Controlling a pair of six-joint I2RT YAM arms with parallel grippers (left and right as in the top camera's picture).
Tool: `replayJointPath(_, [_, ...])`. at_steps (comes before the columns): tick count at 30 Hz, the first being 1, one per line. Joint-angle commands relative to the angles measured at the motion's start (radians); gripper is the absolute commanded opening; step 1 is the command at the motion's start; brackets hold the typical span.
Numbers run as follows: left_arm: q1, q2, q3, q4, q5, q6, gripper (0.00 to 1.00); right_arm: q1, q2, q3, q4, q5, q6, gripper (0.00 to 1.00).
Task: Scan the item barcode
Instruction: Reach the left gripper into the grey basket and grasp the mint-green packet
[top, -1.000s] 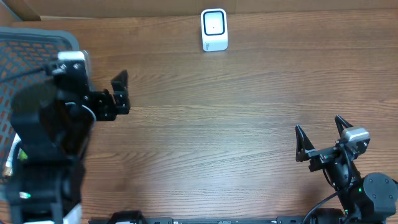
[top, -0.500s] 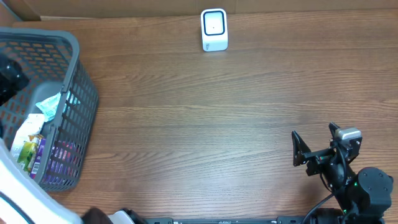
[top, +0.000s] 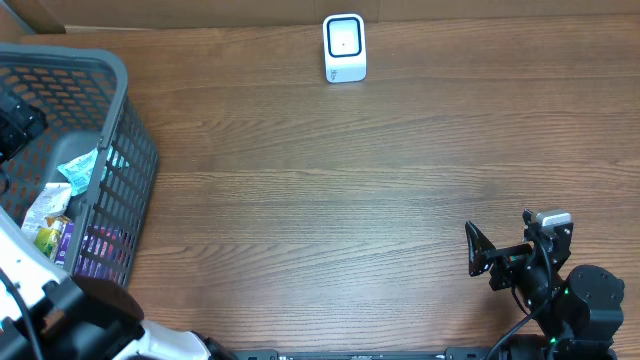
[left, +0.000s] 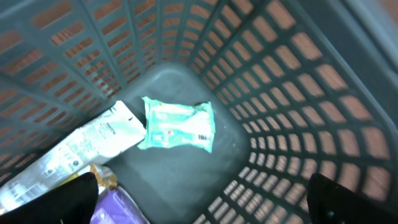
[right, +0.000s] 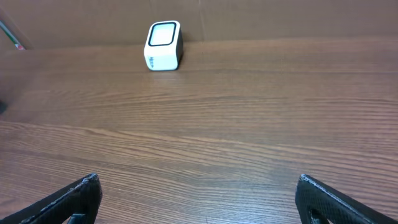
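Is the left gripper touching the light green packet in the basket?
Apart. In the left wrist view the left gripper has its fingers in the bottom corners; bare basket floor separates them from the light green packet.

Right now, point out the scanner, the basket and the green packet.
scanner (top: 345, 42), overhead view, its screen face.
basket (top: 70, 57), overhead view, its far rim.
green packet (left: 177, 124), left wrist view, wrapper's middle.

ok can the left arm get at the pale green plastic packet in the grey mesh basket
Probably yes: the left gripper hangs open above the pale green plastic packet, which lies uncovered on the floor of the grey mesh basket. Only a white tube crowds one edge.
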Motion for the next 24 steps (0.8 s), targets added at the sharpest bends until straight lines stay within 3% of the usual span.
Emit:
replayJointPath(1, [-0.003, 0.06, 0.012, 0.034, 0.006, -0.014, 0.96, -0.002, 0.001, 0.023, -0.016, 0.008, 0.0, 1.0])
replayJointPath(11, [-0.171, 0.18, 0.012, 0.1, -0.286, 0.02, 0.94, -0.002, 0.001, 0.023, -0.126, 0.008, 0.0, 1.0])
replayJointPath(19, [-0.189, 0.302, 0.009, 0.061, -0.297, -0.008, 0.84, -0.002, 0.001, 0.023, -0.207, 0.008, 0.0, 1.0])
replayJointPath(24, [-0.189, 0.351, 0.002, 0.054, -0.297, -0.074, 0.84, -0.002, 0.001, 0.023, -0.238, 0.008, 0.0, 1.0])
